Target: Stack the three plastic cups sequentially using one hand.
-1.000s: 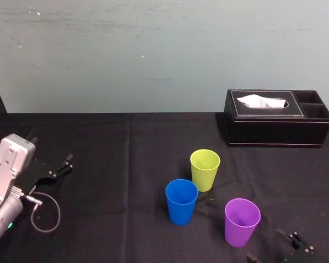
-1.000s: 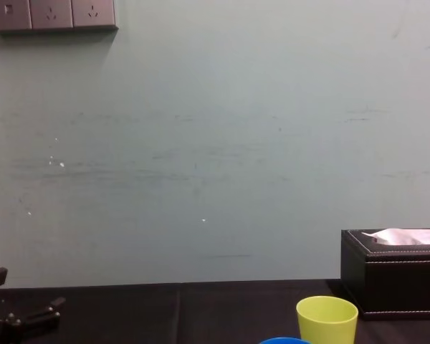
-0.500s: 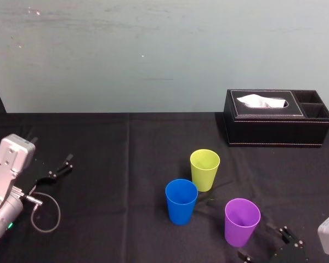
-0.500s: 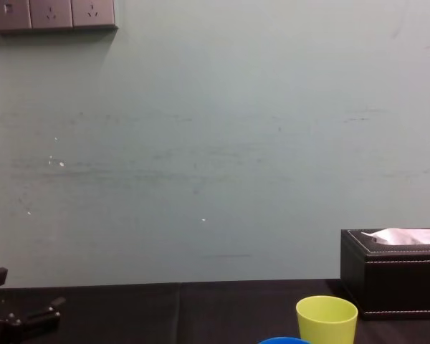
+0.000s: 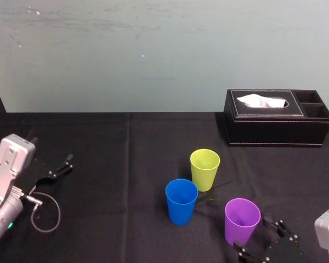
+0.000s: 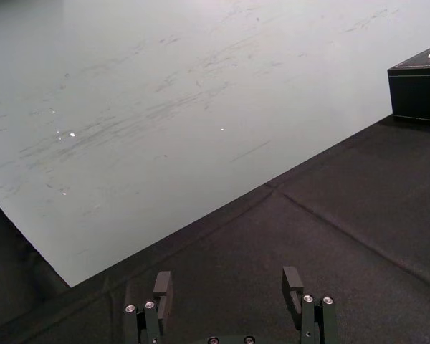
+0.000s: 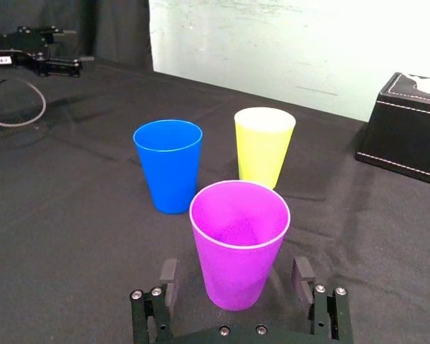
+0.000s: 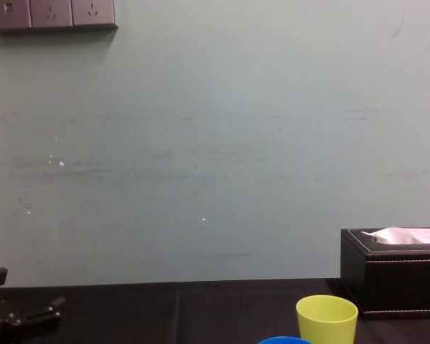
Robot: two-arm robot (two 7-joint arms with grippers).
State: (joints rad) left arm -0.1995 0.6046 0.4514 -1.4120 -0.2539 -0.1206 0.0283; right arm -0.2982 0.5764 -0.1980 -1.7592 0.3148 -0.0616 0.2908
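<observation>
Jaws apart; right gripper [image 7: 234, 274], purple cup [image 7: 238, 240]

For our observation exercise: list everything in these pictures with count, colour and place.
Purple tapered plastic cup: one, purple, front right.
Blue tapered plastic cup: one, bright blue, table centre.
Yellow-green tapered plastic cup: one, yellow-green, behind the blue.
Leather-look tissue box: one, black, back right.
Tablecloth: one, black, over the table.
Wall socket panel: one, grey, upper left wall.
Left gripper: one, black, far left, fingers open.
Right gripper: one, black, fingers open either side of purple cup.
</observation>
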